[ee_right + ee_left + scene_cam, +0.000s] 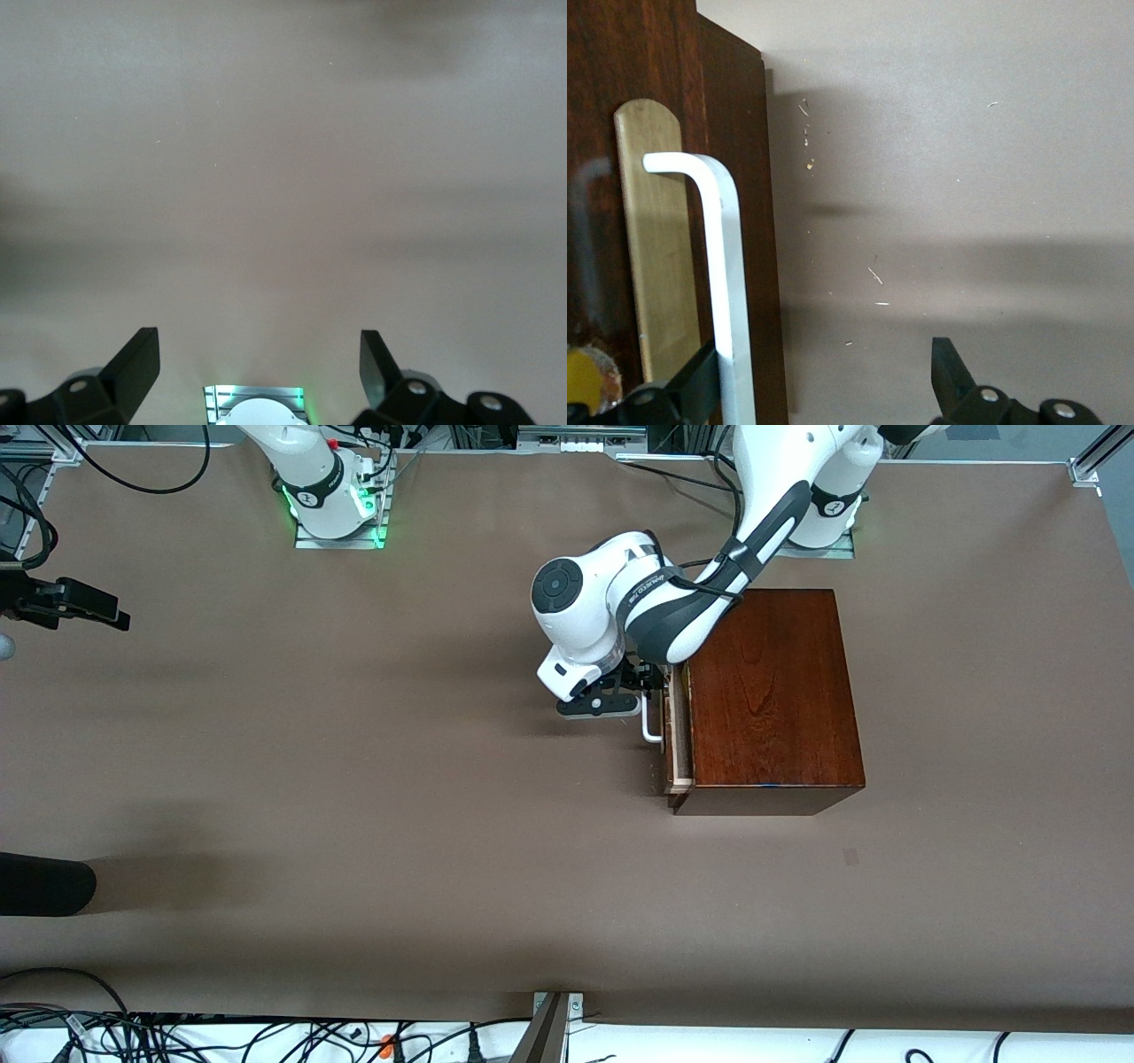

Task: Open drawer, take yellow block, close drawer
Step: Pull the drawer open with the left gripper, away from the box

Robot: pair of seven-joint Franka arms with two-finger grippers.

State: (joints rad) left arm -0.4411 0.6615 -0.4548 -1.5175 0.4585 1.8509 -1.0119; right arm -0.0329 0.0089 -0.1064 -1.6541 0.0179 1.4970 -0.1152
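Presently the left gripper [640, 691] stands at the drawer front of the dark wooden box [771, 691], its fingers spread wide, not closed on anything. In the left wrist view one finger [700, 381] lies against the white loop handle [726, 283]; the other finger [952, 372] stands well apart over bare table [354, 779]. The handle's long axis runs along the drawer front, so the bar sits just inside one finger rather than centred in the gap.

Drawer [679, 731]: slightly ajar, a pale rim showing at the box's face toward the right arm's end of the table. A yellow patch [583, 376] shows at the wrist view's edge, possibly the yellow block; cannot confirm.

Right gripper [257, 367]: open, waiting over bare table, holding nothing. Left arm is clearly nearer.
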